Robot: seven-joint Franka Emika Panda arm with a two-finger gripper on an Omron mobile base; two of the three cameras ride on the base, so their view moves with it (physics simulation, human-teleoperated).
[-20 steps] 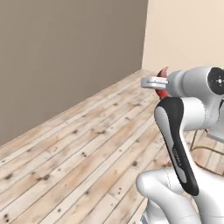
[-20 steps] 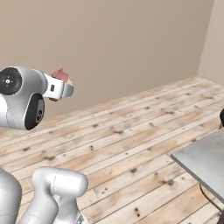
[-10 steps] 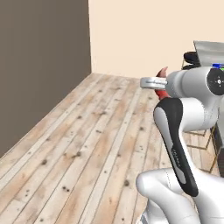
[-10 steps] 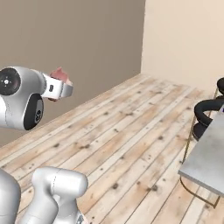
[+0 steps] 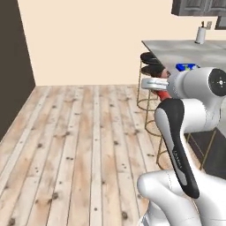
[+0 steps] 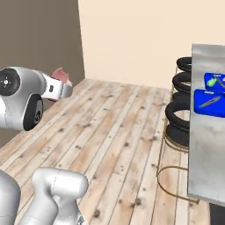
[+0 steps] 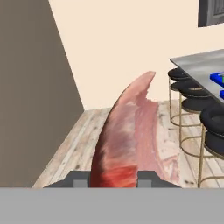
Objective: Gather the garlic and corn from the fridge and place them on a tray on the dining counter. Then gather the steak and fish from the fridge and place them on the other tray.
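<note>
We see the gripper (image 7: 114, 180) clamped on the steak (image 7: 127, 135), its lower end hidden between the fingers. At 3 o'clock, the dining counter (image 6: 206, 154) is cut off; two trays (image 6: 210, 103) lie there.

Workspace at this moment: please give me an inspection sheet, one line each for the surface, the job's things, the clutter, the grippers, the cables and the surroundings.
Surface: the dining counter, grey marbled top, lies to the right in the right base view.
Job's things: the steak, a red flat piece, is held in the jaws; two blue trays on the counter, the nearer tray carrying a thin grey item, the farther tray carrying something green.
Clutter: a white holder stands on the counter's far end.
Grippers: the gripper is shut on the steak, carried above the floor.
Cables: nothing seen.
Surroundings: wooden plank floor, cream wall, black gold-legged stools beside the counter.
</note>
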